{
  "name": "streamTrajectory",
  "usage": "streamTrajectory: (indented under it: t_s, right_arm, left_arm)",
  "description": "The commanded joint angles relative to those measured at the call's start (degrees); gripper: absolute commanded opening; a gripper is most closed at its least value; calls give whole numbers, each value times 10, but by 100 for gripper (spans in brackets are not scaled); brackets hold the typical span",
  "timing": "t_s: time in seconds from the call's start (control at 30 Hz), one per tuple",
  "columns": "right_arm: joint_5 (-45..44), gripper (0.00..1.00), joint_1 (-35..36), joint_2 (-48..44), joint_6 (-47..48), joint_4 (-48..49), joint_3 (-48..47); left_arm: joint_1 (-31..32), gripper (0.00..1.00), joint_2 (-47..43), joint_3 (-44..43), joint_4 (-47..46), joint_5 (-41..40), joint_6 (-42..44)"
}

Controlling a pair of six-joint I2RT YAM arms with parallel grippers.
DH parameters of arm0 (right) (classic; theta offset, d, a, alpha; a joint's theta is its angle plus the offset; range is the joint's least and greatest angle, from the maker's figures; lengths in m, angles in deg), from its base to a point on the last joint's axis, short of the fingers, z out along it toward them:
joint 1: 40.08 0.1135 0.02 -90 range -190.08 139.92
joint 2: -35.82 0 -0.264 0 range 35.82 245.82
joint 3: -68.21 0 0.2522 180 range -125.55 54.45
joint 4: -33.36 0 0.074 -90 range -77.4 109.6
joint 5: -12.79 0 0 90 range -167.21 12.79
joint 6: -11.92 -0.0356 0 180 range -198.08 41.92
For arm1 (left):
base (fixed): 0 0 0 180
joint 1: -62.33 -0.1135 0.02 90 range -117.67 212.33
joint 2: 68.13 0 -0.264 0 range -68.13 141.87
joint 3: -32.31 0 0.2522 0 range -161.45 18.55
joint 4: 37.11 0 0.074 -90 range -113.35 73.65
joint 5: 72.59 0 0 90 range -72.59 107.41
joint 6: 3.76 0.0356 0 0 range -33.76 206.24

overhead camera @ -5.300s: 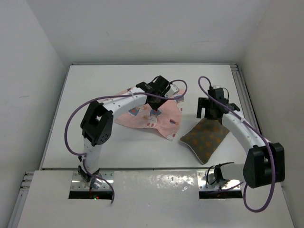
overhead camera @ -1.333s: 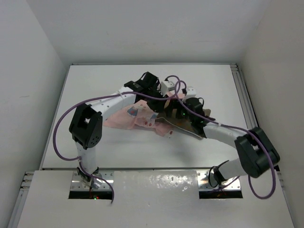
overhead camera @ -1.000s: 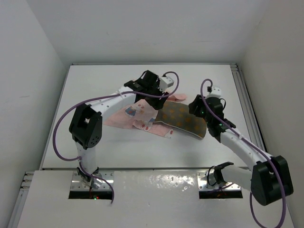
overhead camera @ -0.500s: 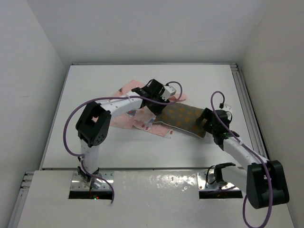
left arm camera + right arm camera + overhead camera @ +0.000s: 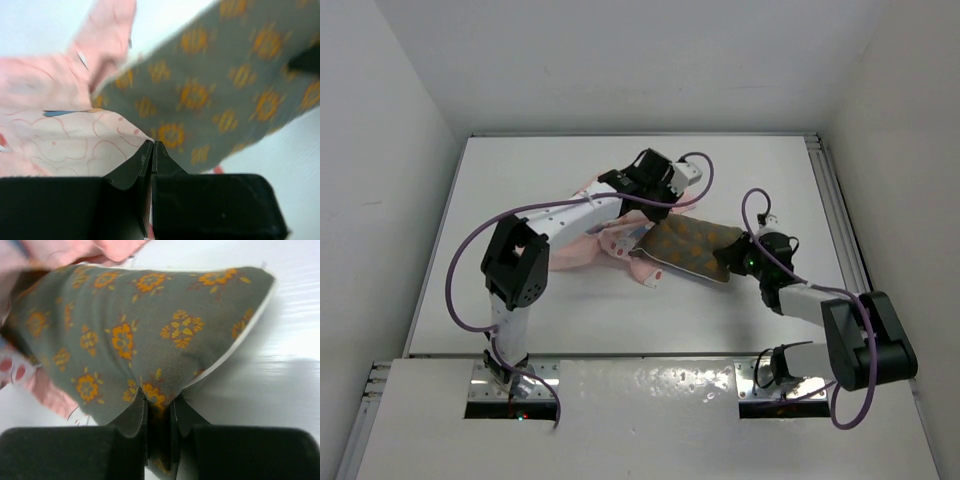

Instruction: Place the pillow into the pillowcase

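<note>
The olive pillow [image 5: 685, 243] with orange dots lies across the table's middle. Its right end is pinched in my shut right gripper [image 5: 732, 262], whose jaws [image 5: 159, 405] bunch the fabric between them. The pale pink pillowcase [image 5: 595, 245] is crumpled to the pillow's left. My left gripper [image 5: 648, 208] is shut on the pillowcase's edge, with thin pink cloth at its fingertips [image 5: 151, 144]. In the left wrist view the pillow [image 5: 225, 85] runs in under the pink cloth [image 5: 60, 130] at its left end. Pink folds [image 5: 50, 390] also surround the pillow's [image 5: 125, 325] far end.
The white table [image 5: 520, 190] is walled at the back and both sides, with a metal rail [image 5: 835, 200] along its right edge. Purple cables loop above both arms. The right arm lies low and folded near the front right.
Both grippers have closed. The right gripper has moved left with the pillow's end, pushing the pillow toward the pillowcase. The left gripper has shifted slightly back, and the pillowcase is more bunched.
</note>
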Motion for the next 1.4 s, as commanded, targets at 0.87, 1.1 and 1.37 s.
streamTrajectory:
  t_s: [0.87,1.1,1.37]
  right_arm:
    - [87,96,127,-16,481,-181,-178]
    - [105,99,185,112,513,-100,-208]
    - [70,12,225,215,482,-155,-277]
  left_arm:
    - [-58,0,-53,47,33,68,41]
    - [-66,0,-65,65,33,55,41]
    - [-67,0,-66,53,12,42,39]
